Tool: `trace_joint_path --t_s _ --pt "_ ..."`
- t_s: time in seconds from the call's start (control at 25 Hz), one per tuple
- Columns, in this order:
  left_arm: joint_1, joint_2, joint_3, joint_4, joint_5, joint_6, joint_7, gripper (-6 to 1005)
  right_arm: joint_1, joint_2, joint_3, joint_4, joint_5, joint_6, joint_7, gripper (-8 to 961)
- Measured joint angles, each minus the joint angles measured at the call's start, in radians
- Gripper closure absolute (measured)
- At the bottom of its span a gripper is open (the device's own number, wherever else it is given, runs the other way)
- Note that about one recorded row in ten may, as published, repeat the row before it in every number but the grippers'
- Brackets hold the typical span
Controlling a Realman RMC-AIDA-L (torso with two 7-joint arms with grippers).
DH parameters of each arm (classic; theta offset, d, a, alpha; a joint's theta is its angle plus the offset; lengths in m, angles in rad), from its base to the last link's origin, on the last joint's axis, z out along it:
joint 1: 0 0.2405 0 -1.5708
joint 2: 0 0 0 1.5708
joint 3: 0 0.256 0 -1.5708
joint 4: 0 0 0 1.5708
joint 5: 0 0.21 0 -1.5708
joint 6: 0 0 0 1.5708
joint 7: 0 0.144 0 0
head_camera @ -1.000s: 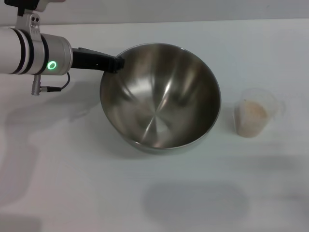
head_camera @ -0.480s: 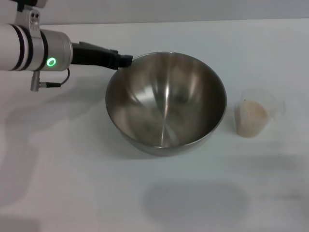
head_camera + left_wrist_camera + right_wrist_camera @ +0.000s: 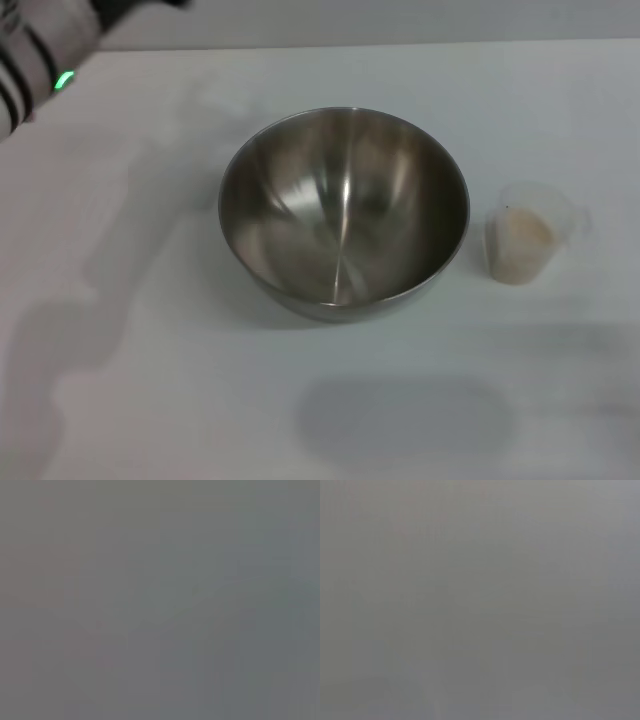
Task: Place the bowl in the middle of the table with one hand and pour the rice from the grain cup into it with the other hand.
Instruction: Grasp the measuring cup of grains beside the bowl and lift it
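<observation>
In the middle of the frame, the bowl (image 3: 343, 212) sits empty on the table (image 3: 150, 380).
The grain cup (image 3: 523, 240) with rice (image 3: 522, 236) stands near its right; the left arm (image 3: 40, 45) is upper left, and I cannot tell its fingers' state.

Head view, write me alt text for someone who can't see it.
An empty stainless-steel bowl sits upright mid-table, with a small clear grain cup of rice standing apart on the robot's right. Only a blurred piece of the left arm shows at the far-left corner, touching nothing.
</observation>
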Motion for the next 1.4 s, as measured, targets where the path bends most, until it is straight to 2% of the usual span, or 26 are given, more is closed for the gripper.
trace_joint_path --t_s 0.04,0.12,0.24,0.28,0.4,0.44,0.56,0.64,0.8,1.0,1.4 --pt "0.000 0.000 0.000 0.000 0.000 0.000 0.000 218 -0.002 0.000 0.000 -0.001 0.000 -0.001 0.000 118" --pt "0.047 0.000 0.103 0.039 0.023 0.284 0.024 192 -0.002 0.000 0.000 -0.001 0.000 -0.002 0.000 117" --pt "0.078 0.000 0.206 0.147 0.104 0.633 -0.004 194 -0.003 0.000 -0.011 -0.007 -0.007 -0.010 0.000 116" --pt "0.081 0.000 0.227 0.185 0.126 0.710 -0.023 195 -0.002 0.000 -0.021 -0.013 -0.008 -0.010 -0.003 116" --pt "0.080 -0.001 0.282 0.374 0.209 0.992 -0.197 198 0.006 0.001 -0.049 -0.041 -0.008 0.020 -0.008 117" --pt "0.077 -0.001 0.285 0.413 0.223 1.041 -0.249 199 0.006 0.001 -0.049 -0.041 -0.008 0.020 -0.008 117" --pt "0.051 -0.004 0.290 0.627 0.264 1.211 -0.457 201 0.006 0.002 -0.069 -0.047 -0.008 0.074 -0.009 117" --pt "0.037 -0.005 0.292 0.722 0.266 1.262 -0.537 202 0.004 0.001 -0.077 -0.049 -0.007 0.110 -0.009 118" --pt "0.033 -0.007 0.294 0.858 0.263 1.286 -0.654 205 0.013 0.001 -0.091 -0.052 -0.008 0.223 -0.009 117" --pt "0.035 -0.008 0.295 0.913 0.262 1.292 -0.688 206 0.044 0.001 -0.117 -0.053 -0.009 0.316 -0.010 116" --pt "0.041 -0.009 0.302 0.917 0.263 1.292 -0.690 207 0.094 0.001 -0.131 -0.049 -0.010 0.413 -0.011 117"
